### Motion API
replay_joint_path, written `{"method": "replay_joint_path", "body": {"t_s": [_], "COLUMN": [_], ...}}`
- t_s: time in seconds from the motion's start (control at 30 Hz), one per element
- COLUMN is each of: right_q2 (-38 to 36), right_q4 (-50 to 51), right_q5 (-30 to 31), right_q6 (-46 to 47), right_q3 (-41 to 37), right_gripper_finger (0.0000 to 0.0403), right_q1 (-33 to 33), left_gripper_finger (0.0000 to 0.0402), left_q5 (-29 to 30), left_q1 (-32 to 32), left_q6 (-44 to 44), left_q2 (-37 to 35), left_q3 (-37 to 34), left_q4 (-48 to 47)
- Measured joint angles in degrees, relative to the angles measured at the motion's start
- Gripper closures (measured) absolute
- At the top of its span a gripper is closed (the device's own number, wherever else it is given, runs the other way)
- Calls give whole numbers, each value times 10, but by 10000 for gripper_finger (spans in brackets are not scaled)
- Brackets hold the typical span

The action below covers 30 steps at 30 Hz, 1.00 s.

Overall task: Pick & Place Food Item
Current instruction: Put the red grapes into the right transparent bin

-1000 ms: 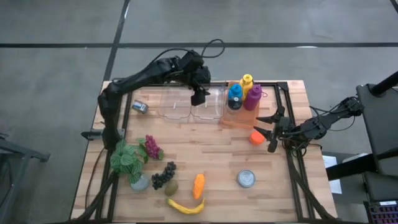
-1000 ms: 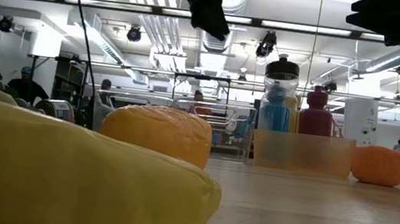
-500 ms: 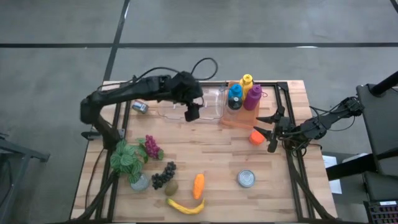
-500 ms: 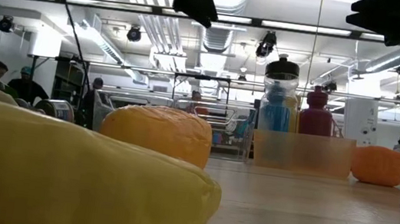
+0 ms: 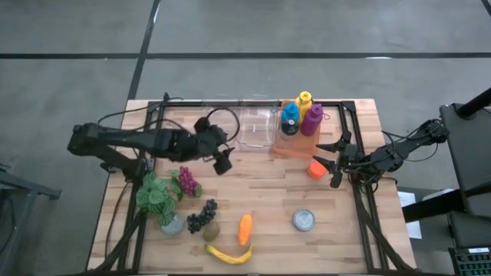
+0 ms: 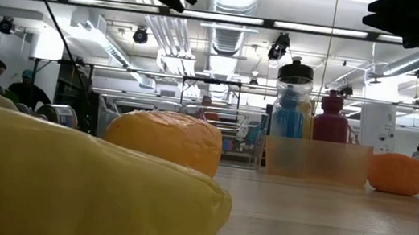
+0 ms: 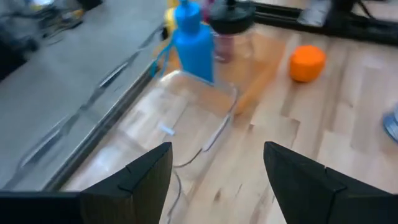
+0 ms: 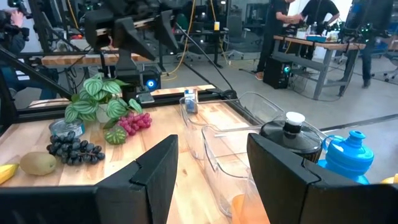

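Left gripper (image 5: 223, 162) hangs over the table's left-middle, fingers apart, nothing between them, just near the clear containers (image 5: 256, 129). Right gripper (image 5: 334, 162) sits at the right edge beside the orange fruit (image 5: 316, 169), jaws spread, empty. Carrot (image 5: 245, 228), banana (image 5: 229, 254), kiwi (image 5: 211, 230) and dark grapes (image 5: 201, 215) lie along the near edge, untouched. Can (image 5: 304, 221) to their right.

Potted plant (image 5: 157, 196) front-left; bottles (image 5: 301, 116) in tray; can (image 5: 304, 221) front-right.
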<state>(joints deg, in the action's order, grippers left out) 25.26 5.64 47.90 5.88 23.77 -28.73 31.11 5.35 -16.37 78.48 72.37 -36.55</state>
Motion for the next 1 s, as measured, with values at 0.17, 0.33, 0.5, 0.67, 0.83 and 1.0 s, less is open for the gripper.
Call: {"method": "replay_joint_path", "body": {"t_s": [0.17, 0.33, 0.5, 0.67, 0.83, 1.0], "right_q2": [0, 0, 0, 0, 0, 0], "right_q4": [0, 0, 0, 0, 0, 0], "right_q5": [0, 0, 0, 0, 0, 0], "right_q6": [0, 0, 0, 0, 0, 0], "right_q3": [0, 0, 0, 0, 0, 0], "right_gripper_finger": [213, 213, 213, 213, 213, 213], "right_q1": [0, 0, 0, 0, 0, 0], "left_gripper_finger": [146, 146, 146, 146, 146, 146], "left_q5": [52, 36, -34, -116, -162, -191], "left_q1": [53, 94, 111, 137, 149, 148], "left_q6": [-102, -288, -564, -709, -894, -935], "left_q2": [4, 4, 7, 21, 24, 23], "left_q3": [-1, 4, 5, -30, -86, -129], "left_q4": [-68, -179, -300, -329, -315, -257]}}
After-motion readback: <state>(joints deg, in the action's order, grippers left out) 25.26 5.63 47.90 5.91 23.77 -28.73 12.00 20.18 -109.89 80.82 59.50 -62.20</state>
